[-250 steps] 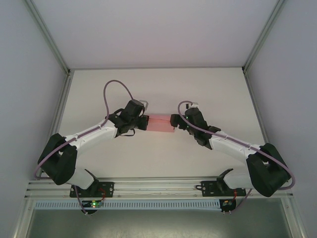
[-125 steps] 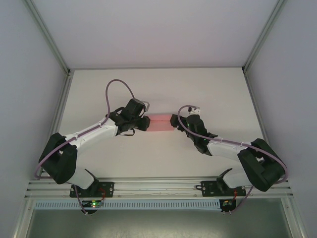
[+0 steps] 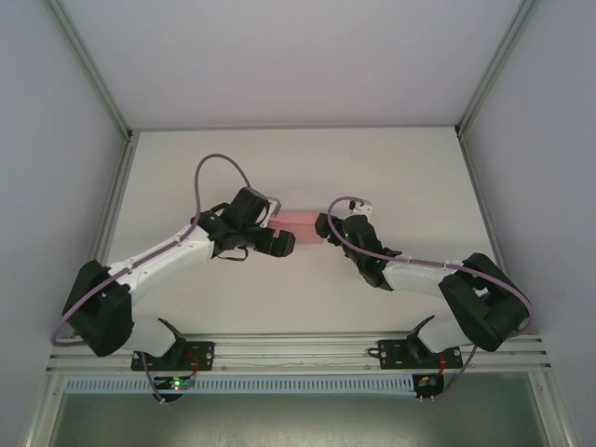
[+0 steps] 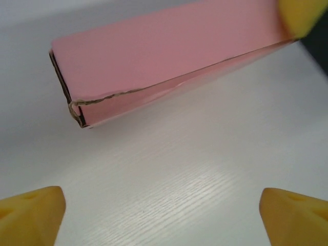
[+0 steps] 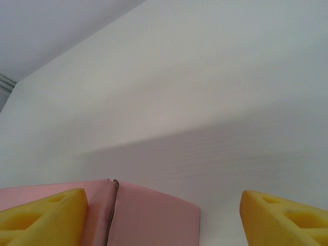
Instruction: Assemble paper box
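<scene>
A: Top view. The left fingers (image 3: 277, 244) are off the paper box (image 3: 300, 222). A second ago they sat shut at its left end; now they are spread wide, drawn back to its near side, holding nothing. Agree?

B: Agree. The box lies flat on the desk (image 3: 391, 177), about where it was, with its other end at the right fingers (image 3: 323, 226).

A: Left wrist view. Both yellow pads (image 4: 32, 214) sit in the lower corners with bare desk between them. The box (image 4: 164, 66) lies ahead of the fingertips and apart from them, folded into a long flat sleeve with a rough seam along the near edge. The end facing us looks unclosed, but I am not sure of it. A pad of the right arm (image 4: 302, 15) is at the far end.

B: Right wrist view. The pads (image 5: 43, 212) stand wide. The box end (image 5: 154, 215) sits between them, against the pad on the picture's left and clear of the other. So they are open and not clamped, steadying it at most.

A: Meaning: the left-side press looks finished, and the sleeve keeps its shape unheld.

B: My judgement is that the end flaps still need doing. The card is thin, so a squeeze across the sleeve could flatten it.
</scene>
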{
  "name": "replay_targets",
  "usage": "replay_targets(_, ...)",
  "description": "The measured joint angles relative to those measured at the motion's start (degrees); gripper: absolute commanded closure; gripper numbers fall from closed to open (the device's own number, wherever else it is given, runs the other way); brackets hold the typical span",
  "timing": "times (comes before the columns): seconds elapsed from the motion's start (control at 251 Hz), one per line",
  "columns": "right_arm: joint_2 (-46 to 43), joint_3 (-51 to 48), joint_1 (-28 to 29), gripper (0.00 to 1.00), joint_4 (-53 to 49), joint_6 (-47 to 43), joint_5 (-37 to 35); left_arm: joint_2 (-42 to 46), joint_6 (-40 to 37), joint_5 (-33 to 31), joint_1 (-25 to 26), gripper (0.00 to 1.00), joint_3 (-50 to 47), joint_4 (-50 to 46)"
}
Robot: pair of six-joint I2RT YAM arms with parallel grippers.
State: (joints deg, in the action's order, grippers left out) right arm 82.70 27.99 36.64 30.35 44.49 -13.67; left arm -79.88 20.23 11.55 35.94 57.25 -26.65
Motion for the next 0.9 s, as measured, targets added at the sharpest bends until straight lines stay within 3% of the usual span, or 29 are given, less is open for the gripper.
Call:
replay_targets(0.164,-0.2,0.0,0.0,0.23,-0.1,0.2,0.0,5.0,3.6,-2.0,-1.2,0.00,0.0,0.3)
replay_targets(0.375,-0.4,-0.1,0.0,0.24,-0.1,0.1,0.2,2.8,10.4,1.1,-9.1,0.00,0.0,6.6)
replay_targets(0.559,-0.4,-0.1,0.0,0.24,-0.3,0.1,0.2,-2.3,15.6,8.0,-13.6,0.19,-2.5,15.5)
replay_targets(0.734,-0.4,0.0,0.0,0.23,-0.3,0.1,0.2,-5.0,17.1,12.5,-14.2,0.23,-5.6,20.2)
replay_targets(0.902,-0.4,0.0,0.0,0.24,-0.6,0.1,0.3,-6.5,17.9,15.7,-14.2,0.35,-9.4,25.3)
